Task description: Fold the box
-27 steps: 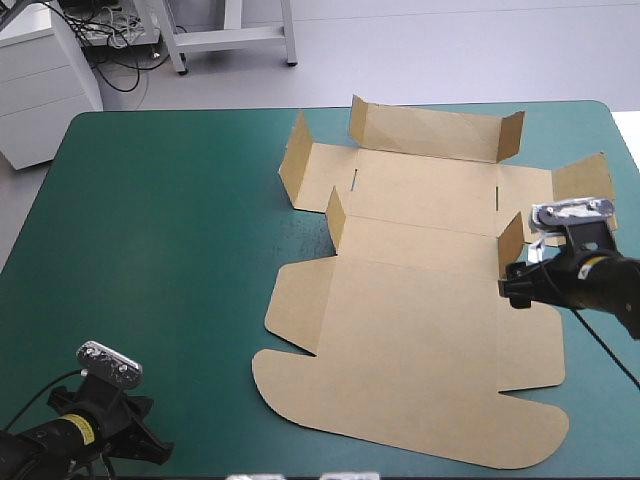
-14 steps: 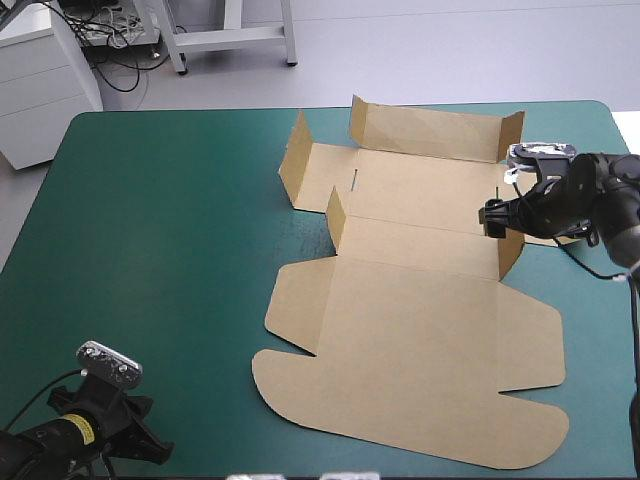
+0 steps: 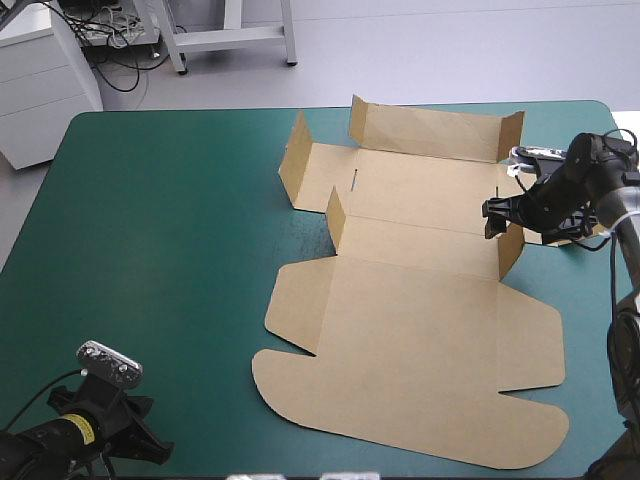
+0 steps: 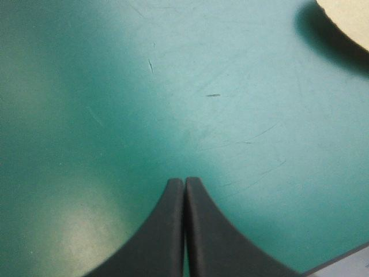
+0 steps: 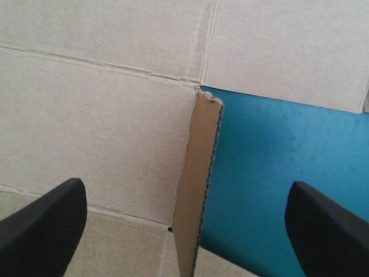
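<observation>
Shifted since earlier: right pincer (image 3: 495, 215), from the near right part of the box (image 3: 420, 330) up to a small upright flap (image 5: 199, 173) on its right side. Spread wide there, black fingers (image 5: 43, 225) either side of the flap's cut edge, clear of it. Left pincer (image 4: 184, 187) pressed to a point, low over bare tabletop (image 3: 160, 250) by the near-left corner. Brown sheet lying on the tabletop's right half, mostly flat, far wall and side flaps raised, rounded lid panel toward the near edge. Right end flap partly hidden behind the right pincer. Pale blurred corner ahead of the left pincer, probably the box.
</observation>
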Motion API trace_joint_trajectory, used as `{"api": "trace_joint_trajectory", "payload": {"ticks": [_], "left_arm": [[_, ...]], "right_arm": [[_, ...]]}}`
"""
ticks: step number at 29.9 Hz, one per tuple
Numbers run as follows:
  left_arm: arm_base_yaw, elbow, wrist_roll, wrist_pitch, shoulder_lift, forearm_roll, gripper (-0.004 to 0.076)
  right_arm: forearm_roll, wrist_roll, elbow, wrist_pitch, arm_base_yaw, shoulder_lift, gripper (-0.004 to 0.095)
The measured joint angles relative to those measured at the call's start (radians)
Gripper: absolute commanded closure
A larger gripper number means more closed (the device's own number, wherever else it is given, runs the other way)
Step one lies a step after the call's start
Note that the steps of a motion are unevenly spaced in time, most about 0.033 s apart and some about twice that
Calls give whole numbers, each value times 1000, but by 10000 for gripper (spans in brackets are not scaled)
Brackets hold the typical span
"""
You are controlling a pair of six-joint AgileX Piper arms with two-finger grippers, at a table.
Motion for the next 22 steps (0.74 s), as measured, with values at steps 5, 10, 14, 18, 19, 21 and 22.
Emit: {"api": "trace_joint_trajectory", "payload": {"ticks": [5, 10, 14, 18, 19, 21, 22], "left_arm": [[0, 0, 0, 0, 0, 0, 756], [0, 0, 0, 0, 0, 0, 756], [0, 0, 0, 0, 0, 0, 756], [0, 0, 0, 0, 0, 0, 756], [0, 0, 0, 0, 0, 0, 756], [0, 0, 0, 0, 0, 0, 756], [0, 0, 0, 0, 0, 0, 756]], "right_arm": [[0, -2, -1, 9, 0, 53, 86], [1, -2, -4, 2, 0, 78, 336], [1, -1, -12, -11, 0, 80, 628], [1, -3, -14, -13, 0, 80, 887], [1, -6, -14, -12, 0, 80, 934], [1, -16, -14, -5, 0, 80, 931], [1, -19, -14, -5, 0, 80, 931]]}}
